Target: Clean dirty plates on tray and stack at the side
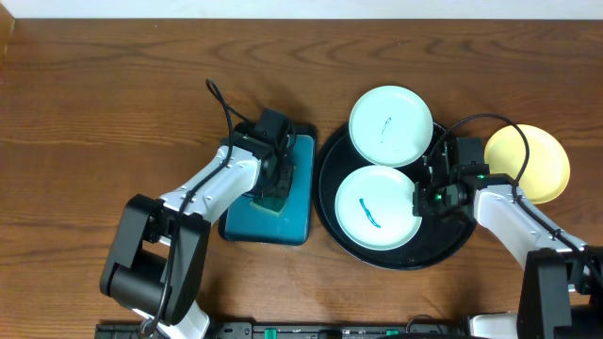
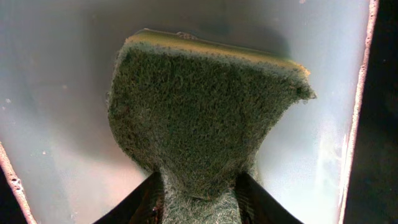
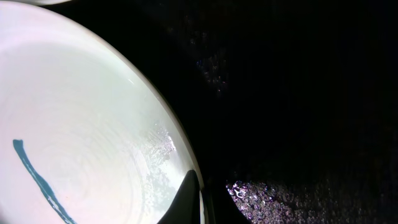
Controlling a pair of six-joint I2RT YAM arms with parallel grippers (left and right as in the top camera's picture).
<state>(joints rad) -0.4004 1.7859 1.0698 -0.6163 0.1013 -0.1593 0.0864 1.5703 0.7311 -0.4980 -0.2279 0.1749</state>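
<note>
On your brown wooden table, the large round glossy black tray, right of a smaller rectangular teal tray, holds two blue-smeared pale mint-white plastic plates, far plate and near plate; the pale yellow plate lies beside its right rim. Your left gripper pinches a green-and-yellow scouring sponge over the teal tray; your right gripper is clenched tight at the near plate's rim.

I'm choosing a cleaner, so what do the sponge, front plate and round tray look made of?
The sponge: coarse green fibrous scouring pad over a yellow foam edge. The front plate: probably plastic, smooth pale surface, soft sheen. The round tray: glossy black, perhaps plastic or lacquer; wet-looking glints show.
</note>
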